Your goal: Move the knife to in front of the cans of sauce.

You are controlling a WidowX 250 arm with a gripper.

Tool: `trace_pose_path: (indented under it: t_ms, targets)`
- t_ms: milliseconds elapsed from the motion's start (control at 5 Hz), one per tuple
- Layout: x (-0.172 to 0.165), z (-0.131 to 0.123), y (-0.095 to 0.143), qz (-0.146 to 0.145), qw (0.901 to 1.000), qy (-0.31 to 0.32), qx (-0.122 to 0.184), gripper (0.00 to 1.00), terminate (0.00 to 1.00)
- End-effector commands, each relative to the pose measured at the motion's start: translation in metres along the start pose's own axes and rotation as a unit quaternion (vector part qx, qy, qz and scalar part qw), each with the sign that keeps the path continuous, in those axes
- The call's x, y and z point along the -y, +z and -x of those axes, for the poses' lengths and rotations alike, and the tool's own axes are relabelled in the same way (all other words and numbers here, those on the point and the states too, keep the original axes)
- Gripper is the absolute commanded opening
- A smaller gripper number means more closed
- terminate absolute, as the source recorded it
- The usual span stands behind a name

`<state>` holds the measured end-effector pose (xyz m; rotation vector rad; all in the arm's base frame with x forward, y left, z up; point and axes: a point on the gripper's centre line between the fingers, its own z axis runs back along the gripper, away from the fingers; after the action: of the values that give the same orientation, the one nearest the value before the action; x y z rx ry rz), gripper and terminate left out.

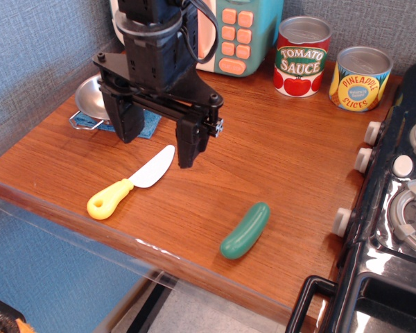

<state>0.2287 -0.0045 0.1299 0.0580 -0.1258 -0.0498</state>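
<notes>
Tool (pixel 156 147) jaws apart above knife (pixel 130 184) | counter (pixel 284 173) bare toward cans of sauce (pixel 331 64)

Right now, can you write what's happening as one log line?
tool: open, above knife | knife: flat on table, not held | cans of sauce: upright at back | step: grasp pending

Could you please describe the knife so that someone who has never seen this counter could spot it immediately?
On the wooden counter, look near the front edge, just below the open black pincer. The knife lies flat there, its white rounded blade pointing up-right. Unlike the all-green cucumber toy to its right, it has a chunky yellow handle with a hole.
</notes>
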Motion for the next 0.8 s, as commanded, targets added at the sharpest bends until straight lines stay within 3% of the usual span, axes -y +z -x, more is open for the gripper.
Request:
trace_pose_path:
  t_ms: [0, 200, 600]
  targets:
    - [0.0, 0.0, 0.0, 0.0, 1.0, 0.0, 0.0, 1.0, 0.0]
    - [-0.015, -0.01, 0.002, 0.013, 0.9996, 0.024, 0.001, 1.0, 0.0]
    - [-0.063, -0.009, -0.008, 0.002, 0.9992, 0.032, 0.022, 1.0, 0.0]
